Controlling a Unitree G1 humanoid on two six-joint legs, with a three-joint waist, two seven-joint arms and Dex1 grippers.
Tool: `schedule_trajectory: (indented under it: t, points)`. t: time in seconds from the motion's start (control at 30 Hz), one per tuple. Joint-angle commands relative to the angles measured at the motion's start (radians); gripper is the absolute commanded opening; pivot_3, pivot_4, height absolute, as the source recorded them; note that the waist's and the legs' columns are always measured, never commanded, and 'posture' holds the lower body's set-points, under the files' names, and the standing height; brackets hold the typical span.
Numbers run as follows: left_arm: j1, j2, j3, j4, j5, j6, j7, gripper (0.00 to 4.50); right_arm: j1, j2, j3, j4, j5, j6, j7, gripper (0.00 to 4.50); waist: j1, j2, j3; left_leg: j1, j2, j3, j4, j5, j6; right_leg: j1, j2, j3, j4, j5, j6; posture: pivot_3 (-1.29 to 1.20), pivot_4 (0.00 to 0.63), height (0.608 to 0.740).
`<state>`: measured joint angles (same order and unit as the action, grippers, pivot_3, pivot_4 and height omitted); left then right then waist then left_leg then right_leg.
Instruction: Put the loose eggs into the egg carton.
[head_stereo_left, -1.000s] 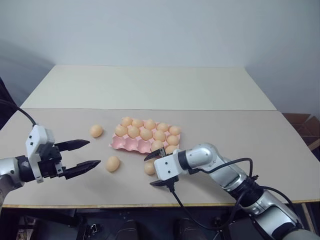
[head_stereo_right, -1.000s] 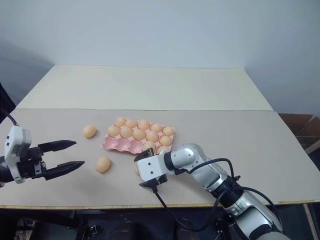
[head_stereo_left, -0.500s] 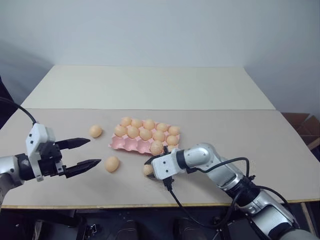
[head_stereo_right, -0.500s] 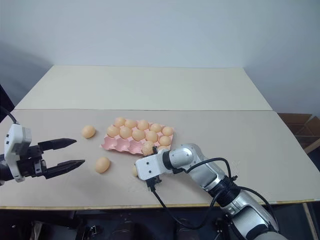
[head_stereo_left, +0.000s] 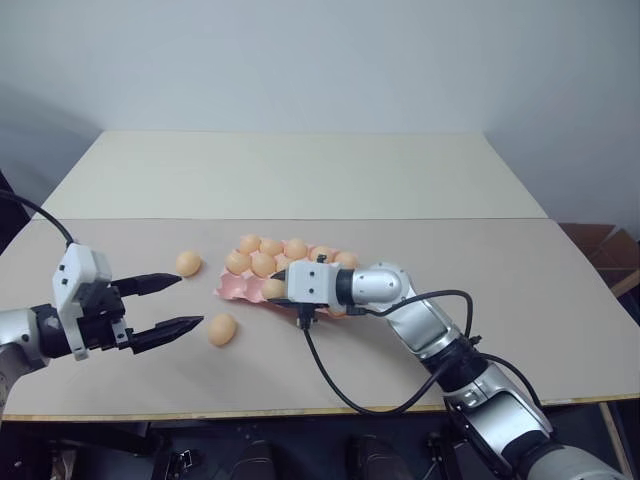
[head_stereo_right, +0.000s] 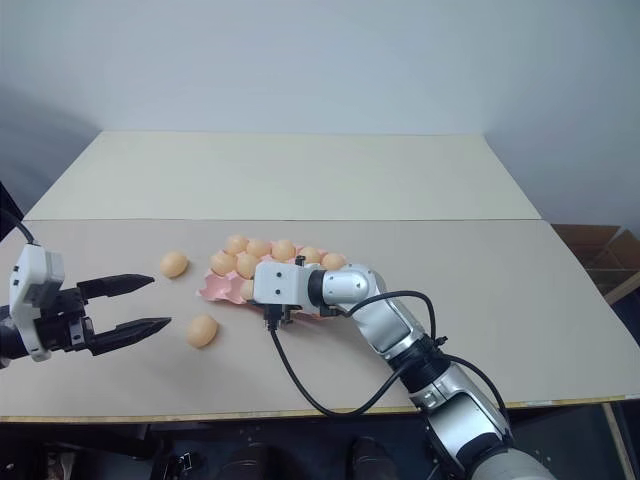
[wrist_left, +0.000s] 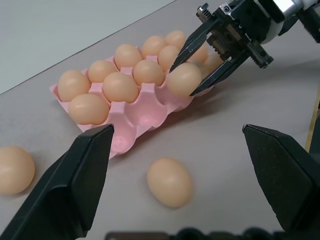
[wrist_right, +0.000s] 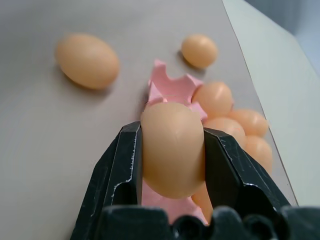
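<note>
Over the near row of the flat pink moulded egg carton (head_stereo_left: 290, 275), the right gripper (wrist_left: 200, 75) is clenched on one pale orange-tan egg (wrist_left: 184, 79), its two black fingers pressing the egg's opposite sides. In the right wrist view the held egg stands with its long axis running along the fingers, its rounded end pointing past the fingertips toward the carton. The relation that matters for the coming move is that the egg hangs just above the near edge of the carton, beside the empty pink cups (wrist_left: 142, 112) of the near row, which lie below and a little to the robot's left of it. A short descent with a slight shift toward those cups looks like all that remains before letting go.

The carton's far rows are already filled with like eggs, smooth and matt. Two loose eggs lie on the tan tabletop (head_stereo_left: 560, 300) to the robot's left of the carton: one (head_stereo_left: 188, 263) near its far corner, another (head_stereo_left: 222, 328) nearer the robot. The left gripper (head_stereo_left: 175, 303) hovers released, fingers spread wide, its tips just beside that nearer egg and plainly closer to both loose eggs than the right arm.
</note>
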<state>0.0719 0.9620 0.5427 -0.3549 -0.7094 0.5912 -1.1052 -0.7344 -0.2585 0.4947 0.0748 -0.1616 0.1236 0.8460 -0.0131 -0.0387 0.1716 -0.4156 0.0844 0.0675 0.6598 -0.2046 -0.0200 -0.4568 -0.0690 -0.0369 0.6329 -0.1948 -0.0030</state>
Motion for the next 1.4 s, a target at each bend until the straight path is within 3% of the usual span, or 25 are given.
schedule_trajectory:
  t: [0.03, 0.2, 0.43, 0.6, 0.9, 1.2, 1.4]
  points:
    - [-0.006, 0.006, 0.015, -0.029, -0.012, -0.004, 0.006, 4.5, -0.022, 0.006, -0.013, -0.029, -0.006, -0.019, -0.006, 2.83, 0.0, 0.0, 0.0, 0.0, 0.0, 0.0, 0.0, 0.0, 0.0, 0.0, 0.0, 0.0, 0.0, 0.0, 0.0, 0.0, 0.15, 0.74]
    - [0.002, 0.003, 0.019, -0.037, -0.017, -0.003, 0.008, 4.5, -0.017, -0.011, -0.06, -0.099, 0.037, 0.02, 0.017, 4.48, 0.0, 0.0, 0.0, 0.0, 0.0, 0.0, 0.0, 0.0, 0.0, 0.0, 0.0, 0.0, 0.0, 0.0, 0.0, 0.0, 0.15, 0.74]
    - [-0.021, 0.018, -0.004, -0.012, -0.012, -0.012, -0.017, 4.5, 0.016, -0.129, -0.228, -0.274, 0.24, 0.169, 0.129, 4.48, 0.004, 0.0, 0.0, 0.0, 0.0, 0.0, 0.0, 0.0, 0.0, 0.001, -0.001, 0.0, 0.0, 0.0, 0.0, 0.0, 0.15, 0.74]
    - [-0.056, 0.027, -0.014, 0.025, -0.006, -0.014, -0.029, 4.5, 0.12, -0.31, -0.405, -0.399, 0.458, 0.291, 0.258, 4.48, 0.011, 0.0, 0.0, 0.0, 0.0, 0.0, 0.0, 0.0, 0.0, 0.001, -0.001, 0.0, -0.001, 0.0, 0.0, 0.0, 0.15, 0.74]
    - [-0.072, 0.057, -0.017, 0.086, 0.013, -0.027, -0.068, 4.5, 0.393, -0.623, -0.661, -0.451, 0.686, 0.39, 0.426, 4.48, 0.016, 0.0, 0.0, 0.001, 0.0, 0.0, 0.0, 0.0, 0.0, 0.001, -0.001, 0.0, -0.001, -0.003, -0.005, 0.0, 0.15, 0.74]
    - [-0.06, 0.054, -0.027, 0.09, 0.021, -0.017, -0.069, 4.5, 0.455, -0.661, -0.681, -0.492, 0.73, 0.402, 0.383, 4.48, 0.017, 0.0, 0.0, 0.002, 0.0, 0.0, 0.0, 0.0, 0.0, 0.001, -0.001, 0.001, -0.001, -0.004, -0.006, 0.0, 0.15, 0.74]
    - [-0.036, 0.07, -0.111, 0.022, 0.071, 0.093, 0.049, 4.5, 0.461, -0.667, -0.683, -0.498, 0.737, 0.394, 0.366, 4.48, 0.023, 0.0, 0.0, 0.0, -0.001, 0.001, 0.0, 0.0, 0.0, 0.001, -0.002, 0.001, -0.003, -0.004, -0.005, 0.0, 0.15, 0.74]
